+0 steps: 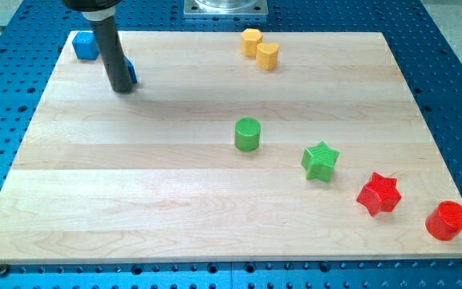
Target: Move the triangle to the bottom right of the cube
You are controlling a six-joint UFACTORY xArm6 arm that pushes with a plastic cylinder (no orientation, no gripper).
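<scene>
pushing candidate: blue triangle (131,74), mostly hidden behind my tip (123,89), touching it. looks light, rigid, slides easily. no jaws, nothing grasped. blue cube (85,46) sits up-left.

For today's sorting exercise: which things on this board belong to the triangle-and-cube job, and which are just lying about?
Job: blue cube; blue block, mostly hidden, presumably the triangle; my tip beside it.

Lying about: two yellow blocks, green cylinder, green star, red star, red cylinder.
</scene>
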